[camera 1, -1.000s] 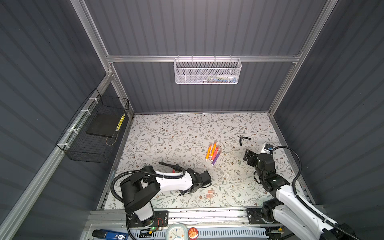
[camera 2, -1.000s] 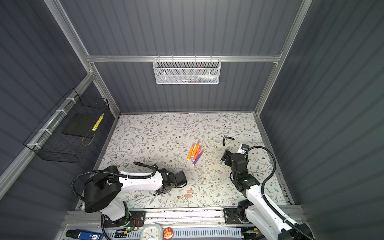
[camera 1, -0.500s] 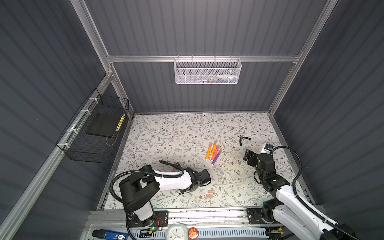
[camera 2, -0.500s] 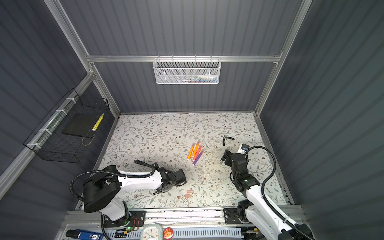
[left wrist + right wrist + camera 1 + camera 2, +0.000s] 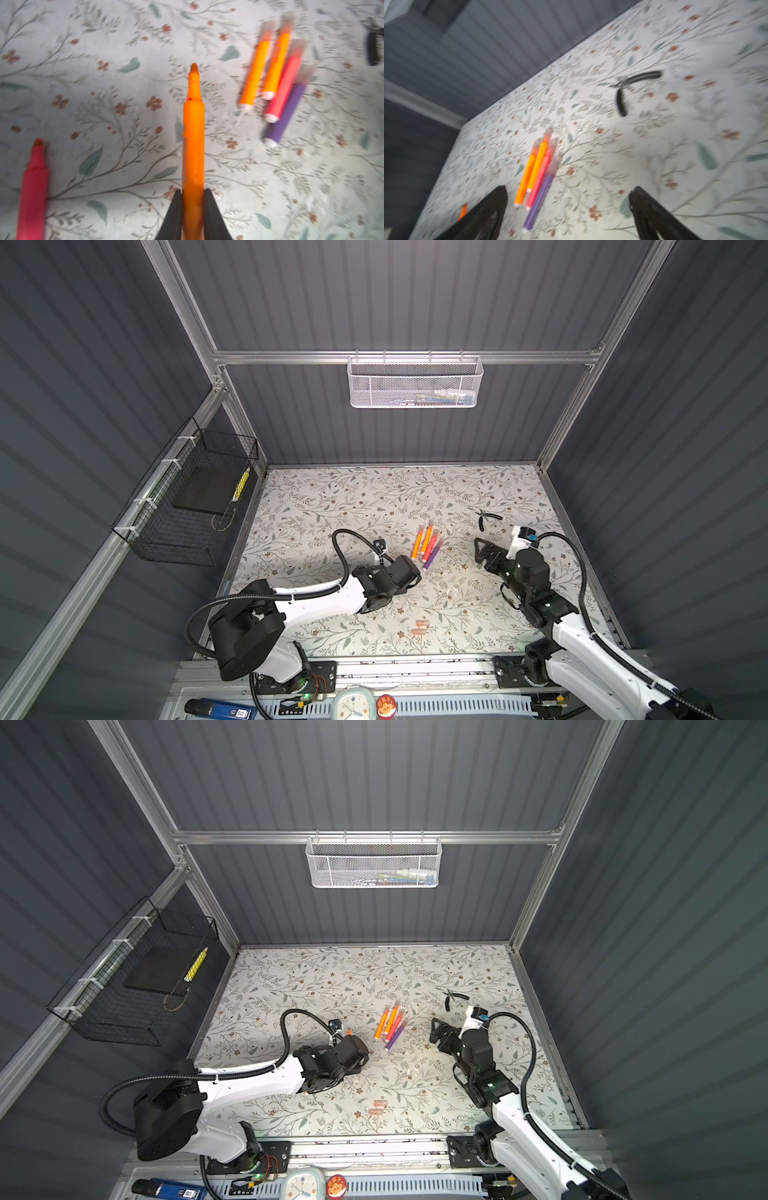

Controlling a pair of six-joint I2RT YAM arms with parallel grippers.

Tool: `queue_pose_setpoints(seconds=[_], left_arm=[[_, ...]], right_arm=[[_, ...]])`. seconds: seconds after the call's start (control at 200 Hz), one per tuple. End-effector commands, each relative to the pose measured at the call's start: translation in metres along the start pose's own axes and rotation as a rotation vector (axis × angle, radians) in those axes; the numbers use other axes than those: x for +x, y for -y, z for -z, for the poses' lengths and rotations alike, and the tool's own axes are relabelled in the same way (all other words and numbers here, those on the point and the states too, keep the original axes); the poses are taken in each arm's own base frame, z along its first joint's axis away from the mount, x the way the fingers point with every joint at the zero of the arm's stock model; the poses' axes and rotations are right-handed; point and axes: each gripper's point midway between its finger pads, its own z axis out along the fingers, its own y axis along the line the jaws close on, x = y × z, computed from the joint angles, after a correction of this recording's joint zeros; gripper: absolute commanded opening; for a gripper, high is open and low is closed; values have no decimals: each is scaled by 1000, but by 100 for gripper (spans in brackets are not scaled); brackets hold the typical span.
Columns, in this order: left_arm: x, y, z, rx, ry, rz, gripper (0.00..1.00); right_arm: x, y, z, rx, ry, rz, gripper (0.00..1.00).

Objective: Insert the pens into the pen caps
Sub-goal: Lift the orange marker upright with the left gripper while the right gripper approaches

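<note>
Left gripper [image 5: 192,199] low, arm stretched forward, clamped on orange pen [image 5: 193,135]. Right gripper [image 5: 569,188] hovers tilted, jaws wide apart, empty.

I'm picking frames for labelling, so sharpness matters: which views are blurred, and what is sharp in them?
Left wrist view: the orange pen, held in the shut left gripper, is sharp; the capped pens beyond smear. Right wrist view: everything streaks, the pliers included, past the open right gripper. Both top views: fairly crisp, the table evenly lit.

Pens [image 5: 428,546], caps [image 5: 419,630], pliers [image 5: 487,516] on floral table [image 5: 332,497]
</note>
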Motion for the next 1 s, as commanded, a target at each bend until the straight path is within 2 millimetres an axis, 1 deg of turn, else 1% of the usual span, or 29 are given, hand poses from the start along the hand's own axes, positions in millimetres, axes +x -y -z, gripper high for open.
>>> queue_pose_setpoints(seconds=[0.0, 0.02, 0.05, 0.095, 0.165, 0.23, 0.245, 0.375, 0.49, 0.71, 0.935, 0.995], left_arm=[[-10, 53, 19, 274, 64, -220, 0], [-11, 60, 23, 317, 78, -235, 0], [-8, 65, 28, 357, 83, -263, 0], [-5, 72, 35, 408, 93, -289, 0], [1, 79, 43, 481, 103, -321, 0], [6, 84, 49, 540, 110, -342, 0], [8, 84, 49, 549, 108, -345, 0], [15, 86, 51, 585, 107, -365, 0], [17, 86, 50, 588, 112, -365, 0], [15, 87, 50, 589, 122, -356, 0], [11, 76, 50, 547, 146, -335, 0], [10, 74, 51, 546, 151, -332, 0]], right_arm=[[21, -83, 5, -321, -105, -57, 95], [25, -93, 5, -347, -119, -53, 95], [30, -106, 5, -385, -138, -54, 95], [38, -120, 4, -430, -168, -80, 94], [47, -134, 1, -503, -208, -136, 91], [47, -149, 2, -571, -212, -156, 87], [54, -147, -4, -556, -231, -156, 86], [62, -152, -12, -537, -256, -161, 79], [68, -151, -13, -518, -260, -161, 72], [77, -148, -14, -482, -276, -159, 61], [80, -145, -15, -458, -277, -153, 51], [81, -145, -15, -454, -278, -152, 46]])
